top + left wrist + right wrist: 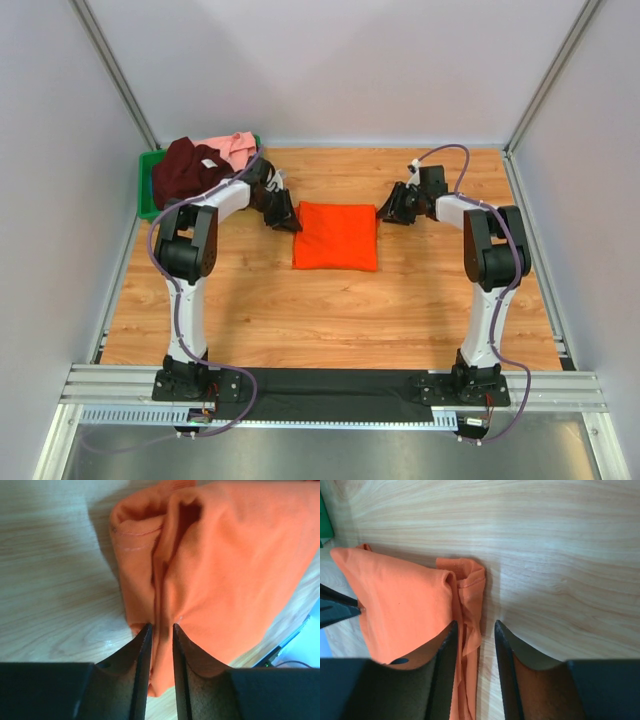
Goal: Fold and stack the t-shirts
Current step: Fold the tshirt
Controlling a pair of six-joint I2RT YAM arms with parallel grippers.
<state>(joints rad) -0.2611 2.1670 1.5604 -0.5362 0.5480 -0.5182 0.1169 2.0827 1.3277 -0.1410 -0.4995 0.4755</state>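
Folded orange t-shirt mid-frame on desk; left end effector slightly open at edge; right end effector narrow, straddling edge.

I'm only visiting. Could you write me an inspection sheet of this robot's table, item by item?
Surface: wooden table.
Job's things: orange t-shirt folded at centre; maroon t-shirt and pink t-shirt heaped in the green bin.
Clutter: nothing seen.
Claws: left claw slightly open over one orange edge; right claw open astride the opposite edge.
Cables: purplish cables loop along both arms.
Surroundings: grey walls.
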